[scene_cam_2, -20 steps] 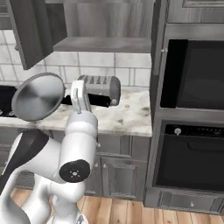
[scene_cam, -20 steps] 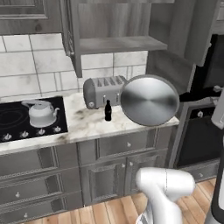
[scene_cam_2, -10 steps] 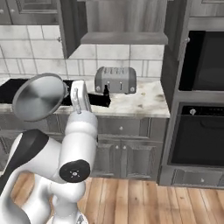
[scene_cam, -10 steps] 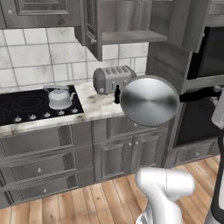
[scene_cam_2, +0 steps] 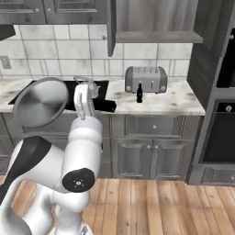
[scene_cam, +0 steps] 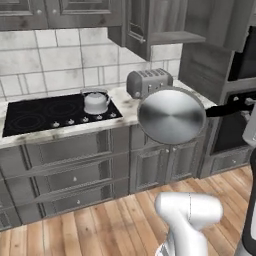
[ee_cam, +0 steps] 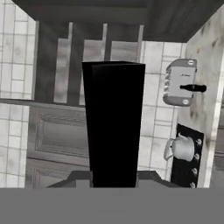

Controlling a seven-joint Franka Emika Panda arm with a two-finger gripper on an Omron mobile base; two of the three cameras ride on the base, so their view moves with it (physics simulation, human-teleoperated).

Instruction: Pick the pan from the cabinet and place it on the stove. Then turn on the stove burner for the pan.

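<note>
1. The flat black glass stove is waiting far to the pincer's left.
2. The round silver steel pan is being carried toward it, tipped on its side.
3. The pincer is squeezing the pan's long black handle; next, lower it onto a free ring.

I see the kettle on the stove's right front part. The toaster sits right of the stove, near the tabletop's rear edge, a bottle before it. The pan hangs tilted before the tabletop's front edge, below the cabinet.
</note>
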